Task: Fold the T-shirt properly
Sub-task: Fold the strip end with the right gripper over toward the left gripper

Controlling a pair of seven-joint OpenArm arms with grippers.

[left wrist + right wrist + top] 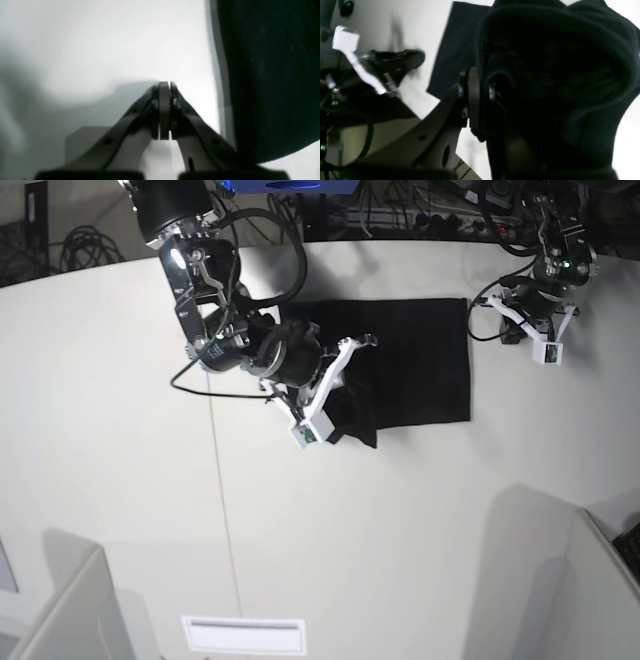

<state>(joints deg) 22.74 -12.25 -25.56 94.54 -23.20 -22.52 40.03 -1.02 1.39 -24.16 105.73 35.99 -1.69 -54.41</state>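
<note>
on table (120, 480): right gripper (335, 385) clamps t-shirt (420, 360) edge.

Readable text: none in any of the three views.
T-shirt (420, 360): plain black cloth on the side that shows, no letters or print to read.
Right gripper (480, 97): no label or number to make out.
Left gripper (165, 110): no marking; the view is blurred.
</note>
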